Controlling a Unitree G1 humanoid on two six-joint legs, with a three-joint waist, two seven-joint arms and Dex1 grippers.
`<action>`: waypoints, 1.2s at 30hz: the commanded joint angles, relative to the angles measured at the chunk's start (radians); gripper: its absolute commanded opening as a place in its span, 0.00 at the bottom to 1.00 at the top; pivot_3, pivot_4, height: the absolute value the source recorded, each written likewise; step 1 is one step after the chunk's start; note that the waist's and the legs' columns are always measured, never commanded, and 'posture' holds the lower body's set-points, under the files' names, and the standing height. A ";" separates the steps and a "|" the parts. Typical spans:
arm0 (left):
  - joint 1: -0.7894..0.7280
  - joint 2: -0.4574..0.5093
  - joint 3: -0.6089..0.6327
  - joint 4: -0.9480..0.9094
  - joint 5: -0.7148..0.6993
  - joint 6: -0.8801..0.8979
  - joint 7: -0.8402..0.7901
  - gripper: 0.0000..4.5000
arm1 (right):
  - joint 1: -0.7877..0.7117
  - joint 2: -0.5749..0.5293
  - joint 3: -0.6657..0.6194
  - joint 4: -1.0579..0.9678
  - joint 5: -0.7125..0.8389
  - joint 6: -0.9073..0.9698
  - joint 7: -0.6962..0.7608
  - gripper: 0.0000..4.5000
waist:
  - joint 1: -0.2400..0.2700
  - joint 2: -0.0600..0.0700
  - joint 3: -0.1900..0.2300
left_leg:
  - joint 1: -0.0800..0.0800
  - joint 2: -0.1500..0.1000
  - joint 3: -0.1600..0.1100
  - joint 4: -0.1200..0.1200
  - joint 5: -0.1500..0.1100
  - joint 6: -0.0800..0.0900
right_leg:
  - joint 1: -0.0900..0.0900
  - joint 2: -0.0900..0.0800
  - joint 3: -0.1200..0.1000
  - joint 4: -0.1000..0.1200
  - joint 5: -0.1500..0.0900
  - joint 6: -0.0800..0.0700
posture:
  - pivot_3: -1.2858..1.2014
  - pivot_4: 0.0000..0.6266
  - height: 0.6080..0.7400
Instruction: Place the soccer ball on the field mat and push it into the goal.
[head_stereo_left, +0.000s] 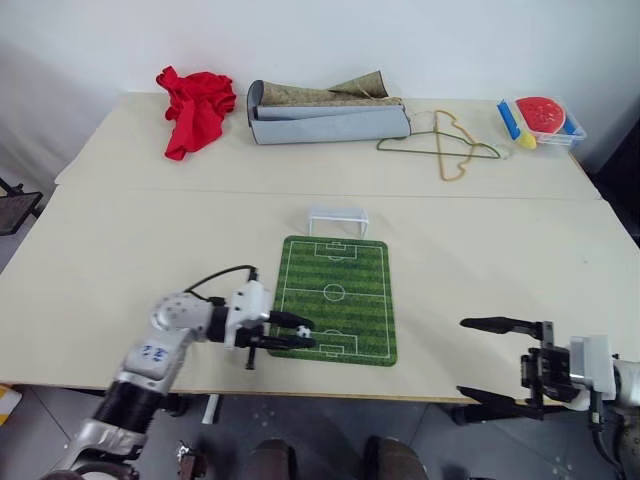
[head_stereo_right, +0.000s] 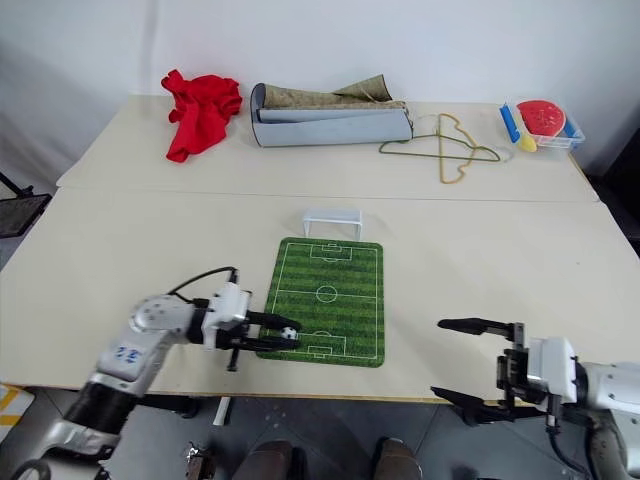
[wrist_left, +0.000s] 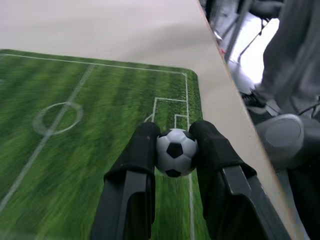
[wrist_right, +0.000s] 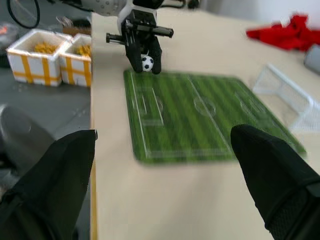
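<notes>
- Soccer ball pinched between left hand fingers, over the near end of the field mat.
- Right hand spread wide, off the bench's near edge, well apart from the ball.
- Goal just beyond the mat's far end.
- Far right: clear tray holding a red disc.

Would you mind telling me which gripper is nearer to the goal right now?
Left. The left gripper holds the soccer ball over the field mat's near end, opposite the goal. The right gripper hangs open off the table's near-right edge, farther away.
</notes>
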 joint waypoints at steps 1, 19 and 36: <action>-0.030 -0.030 -0.030 0.031 0.060 -0.039 0.027 0.19 | 0.030 -0.004 -0.046 -0.010 0.007 -0.023 0.010 1.00 | -0.003 0.000 0.000 | 0.000 0.000 0.000 0.000 0.000 0.000 | 0.000 0.000 0.000 0.000 0.000 0.000 | 0.52 0.24 1.00; -0.066 -0.095 -0.084 0.117 0.130 -0.107 0.021 0.42 | 0.105 0.076 -0.012 -0.115 -0.051 -0.039 -0.127 1.00 | 0.002 0.001 -0.001 | 0.001 0.001 0.001 0.001 0.000 0.000 | 0.001 0.001 0.001 0.000 0.000 0.000 | 0.52 0.24 1.00; -0.051 -0.092 0.007 0.065 0.015 -0.116 -0.005 0.82 | 0.046 0.085 0.042 -0.059 -0.078 -0.053 -0.140 1.00 | 0.000 0.001 -0.001 | 0.001 0.001 0.001 0.001 0.000 0.000 | 0.001 0.001 0.001 0.000 0.000 0.000 | 0.52 0.24 1.00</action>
